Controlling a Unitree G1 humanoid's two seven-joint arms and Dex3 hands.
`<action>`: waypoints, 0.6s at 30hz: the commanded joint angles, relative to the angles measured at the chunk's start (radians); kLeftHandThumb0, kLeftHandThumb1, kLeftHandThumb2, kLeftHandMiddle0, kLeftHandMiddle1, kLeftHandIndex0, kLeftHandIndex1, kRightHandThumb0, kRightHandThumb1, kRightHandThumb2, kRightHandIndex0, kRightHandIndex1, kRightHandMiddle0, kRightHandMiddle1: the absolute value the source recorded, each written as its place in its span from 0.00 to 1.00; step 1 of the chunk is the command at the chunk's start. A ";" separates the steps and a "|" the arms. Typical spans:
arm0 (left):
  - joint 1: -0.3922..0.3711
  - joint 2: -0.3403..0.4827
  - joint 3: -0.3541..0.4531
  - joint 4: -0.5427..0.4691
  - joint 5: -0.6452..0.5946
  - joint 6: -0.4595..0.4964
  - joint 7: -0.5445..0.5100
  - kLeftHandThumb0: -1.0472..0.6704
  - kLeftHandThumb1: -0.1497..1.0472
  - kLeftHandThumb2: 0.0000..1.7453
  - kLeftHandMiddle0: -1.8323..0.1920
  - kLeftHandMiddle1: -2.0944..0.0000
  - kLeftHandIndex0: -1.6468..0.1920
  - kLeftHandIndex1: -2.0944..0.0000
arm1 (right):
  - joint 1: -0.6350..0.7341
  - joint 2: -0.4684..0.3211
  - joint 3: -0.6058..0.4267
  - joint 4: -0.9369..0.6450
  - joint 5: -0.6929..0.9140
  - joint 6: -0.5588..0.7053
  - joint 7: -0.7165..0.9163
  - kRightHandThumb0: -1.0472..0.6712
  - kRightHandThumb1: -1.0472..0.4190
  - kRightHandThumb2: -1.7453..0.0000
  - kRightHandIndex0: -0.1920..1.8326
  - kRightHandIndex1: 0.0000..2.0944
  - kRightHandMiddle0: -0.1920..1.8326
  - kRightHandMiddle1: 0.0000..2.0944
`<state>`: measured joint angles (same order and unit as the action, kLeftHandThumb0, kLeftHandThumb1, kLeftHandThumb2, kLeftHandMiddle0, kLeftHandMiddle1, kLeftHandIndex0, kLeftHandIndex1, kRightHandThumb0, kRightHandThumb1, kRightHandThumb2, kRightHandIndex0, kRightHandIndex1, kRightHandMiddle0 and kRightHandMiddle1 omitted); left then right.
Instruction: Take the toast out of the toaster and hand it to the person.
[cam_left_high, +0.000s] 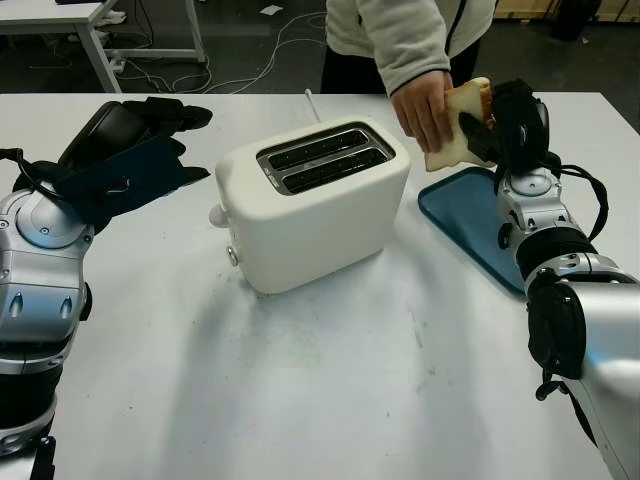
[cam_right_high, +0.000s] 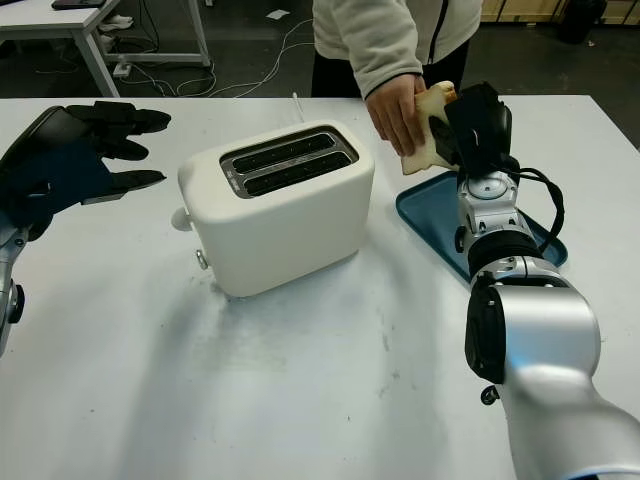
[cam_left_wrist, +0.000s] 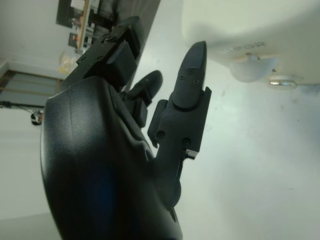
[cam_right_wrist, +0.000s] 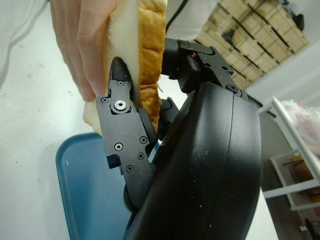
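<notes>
A slice of toast is held upright above the far right of the table, with my right hand shut on it. A person's hand grips the same slice from the other side. In the right wrist view my black finger presses against the toast, and the person's fingers wrap its white face. The white two-slot toaster stands at the table's middle, both slots dark. My left hand is open, raised left of the toaster.
A blue tray lies on the white table under my right hand, right of the toaster. The person in a light jacket stands at the far table edge. A white desk and floor cables lie beyond.
</notes>
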<state>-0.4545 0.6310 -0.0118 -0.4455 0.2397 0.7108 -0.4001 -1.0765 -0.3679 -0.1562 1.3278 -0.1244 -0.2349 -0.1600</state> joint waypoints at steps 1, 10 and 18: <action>-0.006 0.006 0.001 -0.001 0.009 -0.006 0.003 0.45 0.89 0.03 0.72 0.69 0.58 1.00 | -0.007 0.000 -0.008 -0.012 0.012 -0.028 0.005 0.53 0.09 0.82 0.48 0.83 0.33 0.83; -0.003 0.004 0.003 -0.007 0.008 0.008 0.002 0.45 0.89 0.04 0.73 0.70 0.58 1.00 | -0.005 0.000 -0.013 -0.010 0.015 -0.026 0.018 0.51 0.09 0.82 0.48 0.83 0.33 0.83; 0.009 0.004 0.008 -0.016 0.006 0.010 0.003 0.45 0.89 0.05 0.73 0.70 0.59 1.00 | -0.001 -0.054 0.072 -0.012 -0.055 0.012 0.188 0.20 0.09 0.98 0.27 0.23 0.28 0.18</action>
<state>-0.4543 0.6310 -0.0119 -0.4465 0.2401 0.7130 -0.4001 -1.0765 -0.4023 -0.1023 1.3276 -0.1656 -0.2335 -0.0113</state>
